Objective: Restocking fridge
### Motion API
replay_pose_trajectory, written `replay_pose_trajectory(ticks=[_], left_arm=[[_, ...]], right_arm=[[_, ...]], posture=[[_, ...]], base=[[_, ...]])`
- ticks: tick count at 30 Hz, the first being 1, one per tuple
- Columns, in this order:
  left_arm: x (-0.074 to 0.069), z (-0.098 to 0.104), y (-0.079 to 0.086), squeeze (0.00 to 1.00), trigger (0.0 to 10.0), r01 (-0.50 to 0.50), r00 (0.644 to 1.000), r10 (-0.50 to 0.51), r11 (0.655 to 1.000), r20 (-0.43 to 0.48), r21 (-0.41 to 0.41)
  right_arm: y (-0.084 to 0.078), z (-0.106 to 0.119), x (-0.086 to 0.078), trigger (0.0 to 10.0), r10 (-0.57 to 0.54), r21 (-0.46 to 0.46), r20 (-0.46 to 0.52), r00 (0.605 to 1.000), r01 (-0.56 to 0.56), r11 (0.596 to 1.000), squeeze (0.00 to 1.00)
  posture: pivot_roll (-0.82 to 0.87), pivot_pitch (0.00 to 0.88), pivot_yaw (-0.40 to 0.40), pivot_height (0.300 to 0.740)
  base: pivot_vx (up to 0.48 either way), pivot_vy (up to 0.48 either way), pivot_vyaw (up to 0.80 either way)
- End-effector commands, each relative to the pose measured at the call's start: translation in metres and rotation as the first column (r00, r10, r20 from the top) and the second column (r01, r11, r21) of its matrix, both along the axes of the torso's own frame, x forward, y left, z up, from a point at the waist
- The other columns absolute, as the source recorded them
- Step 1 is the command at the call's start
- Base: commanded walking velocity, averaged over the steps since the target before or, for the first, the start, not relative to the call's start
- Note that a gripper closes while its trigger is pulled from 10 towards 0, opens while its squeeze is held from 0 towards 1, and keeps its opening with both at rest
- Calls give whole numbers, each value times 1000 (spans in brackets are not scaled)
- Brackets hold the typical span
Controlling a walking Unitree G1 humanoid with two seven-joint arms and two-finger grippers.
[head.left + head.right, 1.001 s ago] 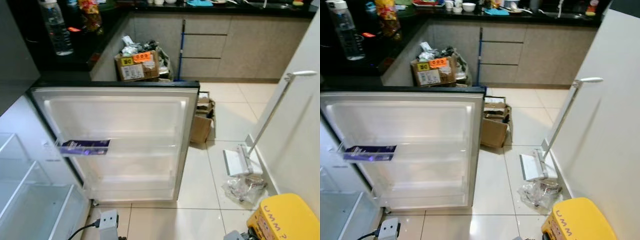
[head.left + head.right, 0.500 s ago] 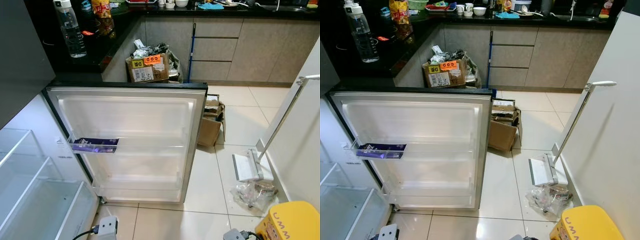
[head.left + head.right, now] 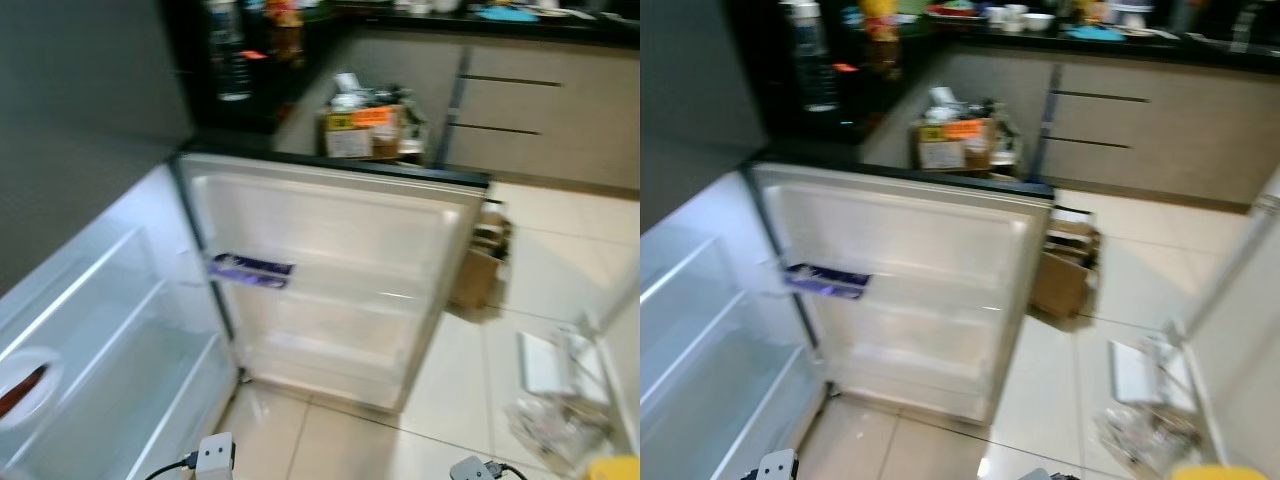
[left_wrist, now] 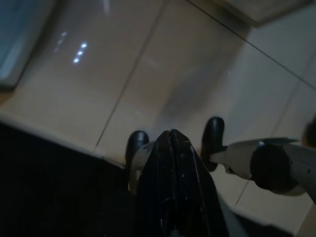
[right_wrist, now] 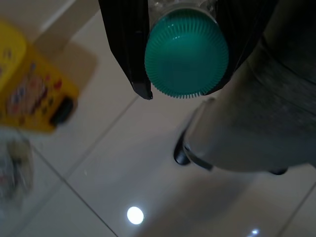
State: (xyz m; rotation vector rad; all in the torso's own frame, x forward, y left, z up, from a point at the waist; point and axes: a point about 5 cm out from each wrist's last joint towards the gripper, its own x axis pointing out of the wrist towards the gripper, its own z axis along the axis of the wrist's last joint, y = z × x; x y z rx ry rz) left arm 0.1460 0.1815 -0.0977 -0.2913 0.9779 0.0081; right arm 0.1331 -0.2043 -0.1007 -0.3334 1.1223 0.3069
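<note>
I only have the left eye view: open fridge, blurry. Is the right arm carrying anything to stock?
Observer: Yes. The right gripper is shut on a bottle with a green cap; the right wrist view looks straight down onto that cap.
Operator: And the left arm?
Observer: The left gripper has its jaws shut with nothing between them, hanging over the tiled floor.
Operator: Anything near the right arm on the floor?
Observer: A yellow box sits on the tiles below it, off to the side.
</note>
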Motion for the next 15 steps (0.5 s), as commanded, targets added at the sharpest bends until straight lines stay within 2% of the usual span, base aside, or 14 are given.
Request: replay_pose_trajectory(ticks=[1, 11, 15], left_arm=[[-3, -1, 2, 0, 10000, -2, 1000, 2, 1000, -14, 7], [-2, -1, -1, 0, 10000, 6, 1000, -6, 1000, -10, 4], [-2, -1, -1, 0, 10000, 4, 1000, -4, 1000, -8, 4]], right_arm=[[0, 0, 1, 10000, 3, 4, 3, 1000, -3, 1000, 0], [-3, 1, 0, 10000, -4, 2, 0, 1000, 4, 1000, 0], [-8, 0, -2, 10000, -1, -59, -2, 1000, 1, 998, 0]], posture=[[-72, 1, -7, 740], [-79, 0, -6, 740], [-78, 1, -7, 740]], base=[[0, 0, 781], [0, 0, 781], [0, 0, 709]])
